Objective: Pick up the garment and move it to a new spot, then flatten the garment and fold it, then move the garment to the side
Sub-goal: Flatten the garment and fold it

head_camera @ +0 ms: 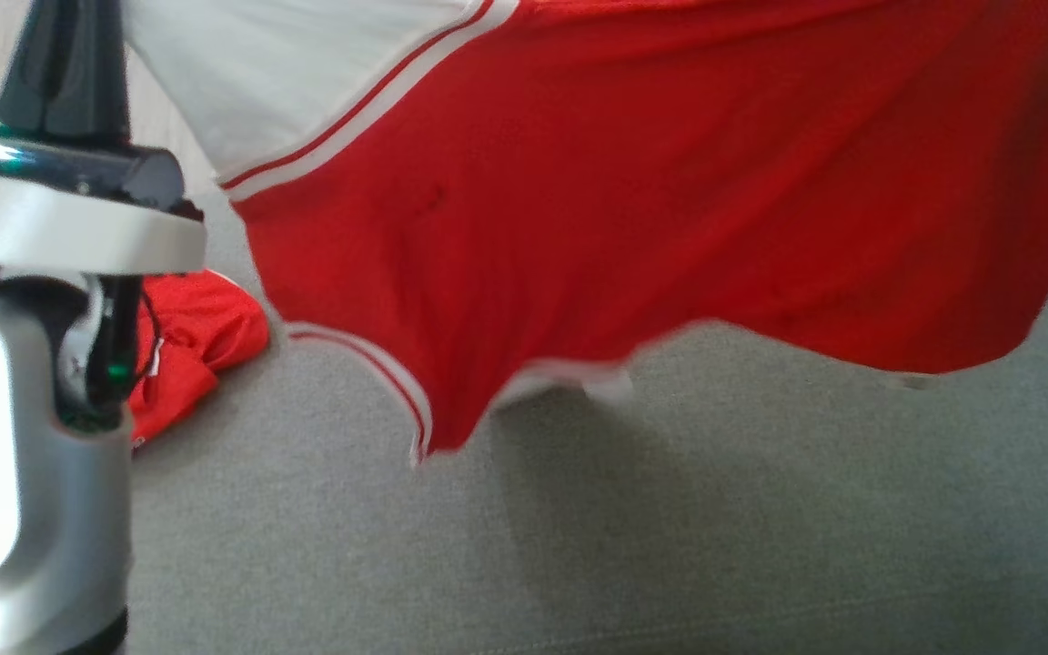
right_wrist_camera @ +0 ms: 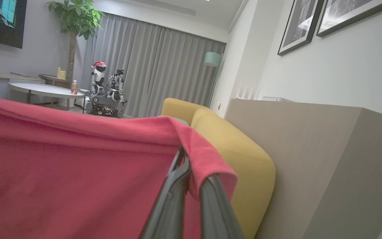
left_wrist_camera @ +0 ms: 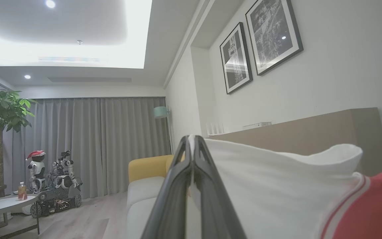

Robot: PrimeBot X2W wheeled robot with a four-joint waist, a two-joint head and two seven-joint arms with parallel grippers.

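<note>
The garment (head_camera: 670,182), a red shirt with a white sleeve (head_camera: 287,82) and thin red and white stripes at the seams, hangs in the air across the upper part of the head view, stretched between the two grippers. Its lower hem is wavy and blurred, and it is above the grey cushion (head_camera: 670,528) without touching it; a soft shadow lies under it. The left gripper (left_wrist_camera: 193,141) is closed tightly on the edge of the white sleeve: in the left wrist view the two dark fingers meet at the tips, and the white cloth comes out from between them to the right side, with the red part lower in the corner. The right gripper (right_wrist_camera: 188,166) is also closed, and it holds a red edge of the garment; the cloth folds over one finger and spreads to the left of that view. On the cushion, just beside the silver left arm (head_camera: 33,473), lies a second red cloth (head_camera: 192,341), crumpled. Behind the grippers the room shows grey curtains (left_wrist_camera: 95,142), a green plant (right_wrist_camera: 75,16), a yellow sofa arm (right_wrist_camera: 244,156), a wooden panel (right_wrist_camera: 327,159) and framed pictures (left_wrist_camera: 270,33) on the wall.
</note>
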